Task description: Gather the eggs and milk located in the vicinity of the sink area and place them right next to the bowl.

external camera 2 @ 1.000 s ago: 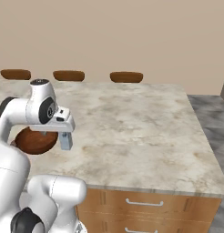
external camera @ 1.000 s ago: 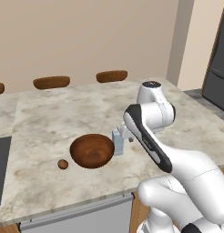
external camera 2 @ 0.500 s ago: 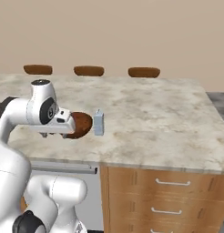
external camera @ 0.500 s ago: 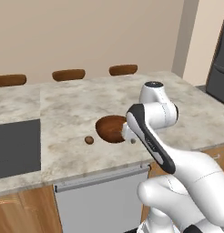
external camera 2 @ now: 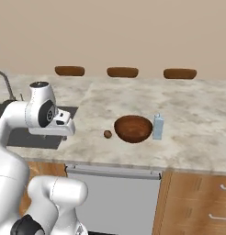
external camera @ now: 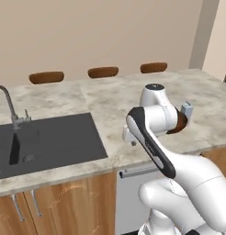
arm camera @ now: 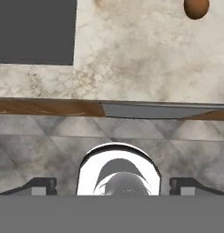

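Observation:
The dark brown bowl (external camera 2: 133, 128) sits on the marble counter, with the pale blue milk (external camera 2: 157, 127) carton upright just to its right. One small brown egg (external camera 2: 107, 134) lies just left of the bowl. In the left base view my arm hides most of the bowl (external camera: 181, 124), and the milk (external camera: 187, 110) peeks out beside it. My gripper (external camera 2: 64, 136) hangs open and holds nothing, near the counter's front edge between the sink (external camera 2: 27, 139) and the egg. The hand view looks down over the edge, with the egg (arm camera: 196, 8) at top right and the sink (arm camera: 34, 32) at top left.
A curved grey faucet (external camera: 9, 108) stands at the sink's (external camera: 46, 142) back edge. Three brown stool seats (external camera 2: 122, 72) line the counter's far edge. Below the counter front are a grey appliance panel (external camera 2: 115, 202) and wooden cabinets (external camera: 64, 206).
The base has driven left, so both base views shifted and the sink came into view. My hand, earlier beside the bowl and milk, now hangs left of the egg. The jaws stay open.

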Tool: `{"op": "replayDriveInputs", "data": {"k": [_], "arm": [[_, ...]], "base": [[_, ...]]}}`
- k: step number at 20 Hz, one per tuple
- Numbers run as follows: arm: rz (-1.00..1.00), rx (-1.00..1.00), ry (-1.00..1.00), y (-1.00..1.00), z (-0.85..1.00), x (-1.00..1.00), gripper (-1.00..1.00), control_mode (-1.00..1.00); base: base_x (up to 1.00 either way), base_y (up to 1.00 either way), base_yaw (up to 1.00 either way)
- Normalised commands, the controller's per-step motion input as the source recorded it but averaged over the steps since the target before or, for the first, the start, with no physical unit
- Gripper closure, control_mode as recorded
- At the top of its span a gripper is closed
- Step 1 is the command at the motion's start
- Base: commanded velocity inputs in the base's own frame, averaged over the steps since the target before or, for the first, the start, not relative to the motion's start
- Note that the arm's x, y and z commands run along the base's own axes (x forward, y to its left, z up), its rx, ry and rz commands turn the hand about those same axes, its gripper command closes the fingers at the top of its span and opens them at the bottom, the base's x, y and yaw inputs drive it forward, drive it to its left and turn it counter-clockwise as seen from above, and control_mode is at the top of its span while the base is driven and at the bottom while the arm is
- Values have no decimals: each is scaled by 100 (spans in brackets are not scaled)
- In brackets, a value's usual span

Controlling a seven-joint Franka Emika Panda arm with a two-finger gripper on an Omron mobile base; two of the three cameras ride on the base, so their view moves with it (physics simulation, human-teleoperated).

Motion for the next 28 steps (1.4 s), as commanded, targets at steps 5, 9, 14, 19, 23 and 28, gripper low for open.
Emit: {"op": "replayDriveInputs", "data": {"k": [5, 9, 14, 19, 23, 28], "arm": [[0, 0, 0, 0, 0, 0, -100, 100], [0, 0, 0, 0, 0, 0, -100, 100], [0, 0, 0, 0, 0, 0, -100, 100], [0, 0, 0, 0, 0, 0, -100, 100], [0, 0, 0, 0, 0, 0, -100, 100], [0, 0, 0, 0, 0, 0, -100, 100]], "base": [[-10, 100, 0], [0, 100, 0], [-2, 100, 0], [0, 100, -1], [0, 100, -5], [0, 100, -7]]}}
